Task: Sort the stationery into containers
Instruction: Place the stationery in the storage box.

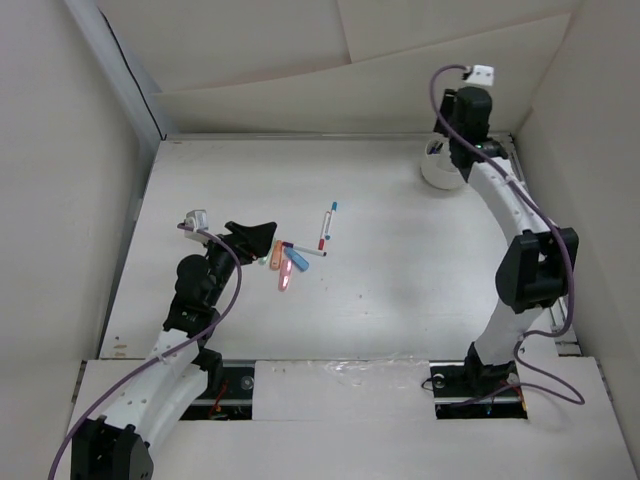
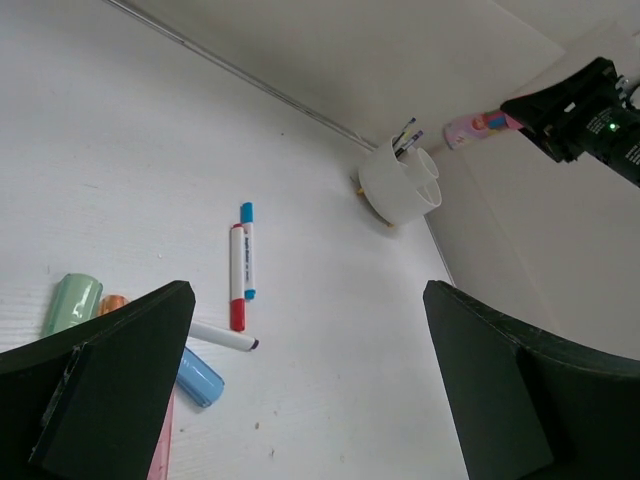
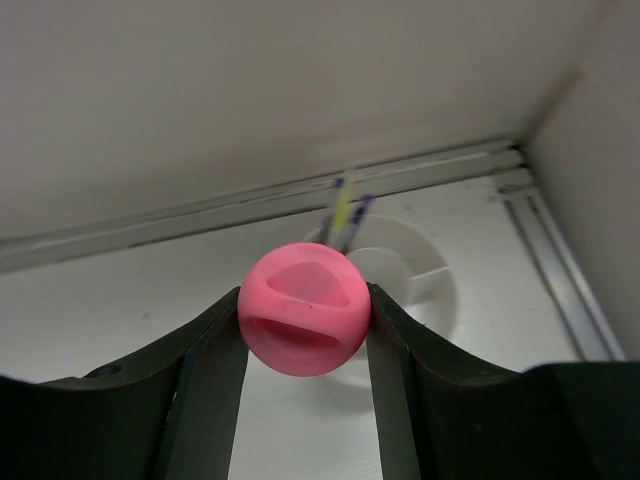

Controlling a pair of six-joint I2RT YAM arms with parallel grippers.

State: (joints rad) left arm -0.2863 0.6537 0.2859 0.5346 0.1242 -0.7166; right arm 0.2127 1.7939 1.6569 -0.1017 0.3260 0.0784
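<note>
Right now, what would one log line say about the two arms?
right gripper: shut on pink glue stick, near cup | left gripper: open, near loose pens | cup: holds pens

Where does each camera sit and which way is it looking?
Top external: high behind the robot, looking down at the table; left arm, right arm show.
Left wrist: low over the table, facing pens and far cup; open left end effector shows.
Right wrist: over the cup, angled down; right end effector grips a pink glue stick.
All share the cup.
</note>
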